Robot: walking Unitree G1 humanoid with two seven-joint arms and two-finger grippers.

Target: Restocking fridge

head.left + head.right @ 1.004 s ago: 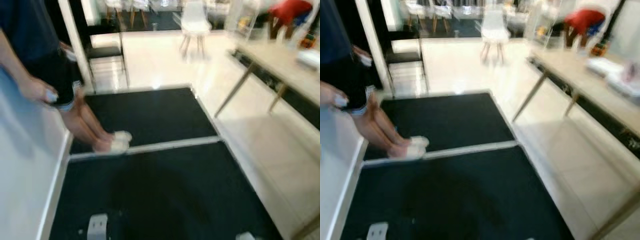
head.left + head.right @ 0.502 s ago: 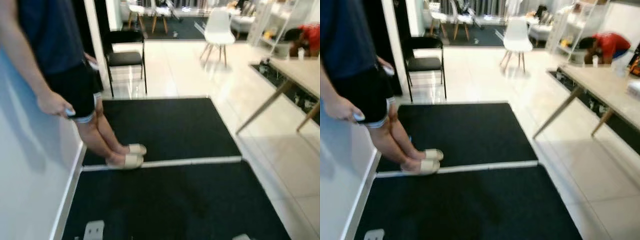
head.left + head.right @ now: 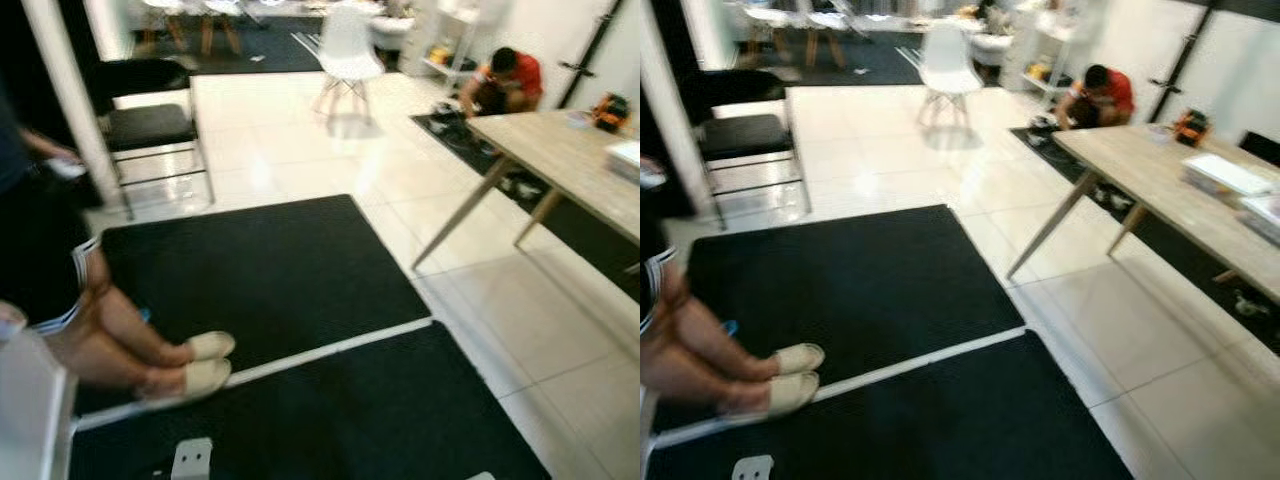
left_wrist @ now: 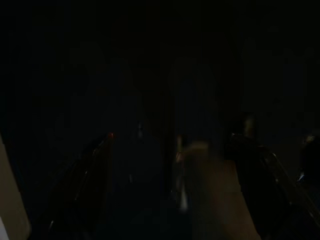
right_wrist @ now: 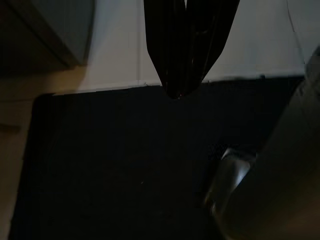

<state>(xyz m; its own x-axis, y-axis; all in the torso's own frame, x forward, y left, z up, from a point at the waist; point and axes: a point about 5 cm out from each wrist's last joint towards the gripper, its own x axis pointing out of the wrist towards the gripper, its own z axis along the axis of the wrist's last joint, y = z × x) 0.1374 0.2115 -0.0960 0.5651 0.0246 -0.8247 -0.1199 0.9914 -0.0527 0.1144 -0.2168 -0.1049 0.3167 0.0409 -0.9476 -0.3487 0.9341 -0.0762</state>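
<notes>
No fridge or stock item can be made out. My right gripper [image 5: 176,92] is shut with nothing in it and hangs over the black mat [image 5: 125,165] by the pale floor. The left wrist view is very dark. There my left gripper [image 4: 175,165] shows as two dim fingers [image 4: 87,170] held wide apart, with a faint pale shape between them that I cannot identify. A silver piece of my own body [image 3: 192,460] shows at the bottom of the left eye view.
A person [image 3: 100,335] in dark shorts and pale slippers [image 3: 200,365] stands close on my left, beside a white panel [image 3: 22,410]. Two black mats [image 3: 260,270] lie ahead. A wooden table [image 3: 570,150] stands on the right, a black chair [image 3: 150,125] and white pillar [image 3: 70,100] at the back left. Someone in red [image 3: 505,80] crouches beyond.
The camera has swung to the right: the standing person has slid to the left edge and the wooden table and crouching person have come further into view.
</notes>
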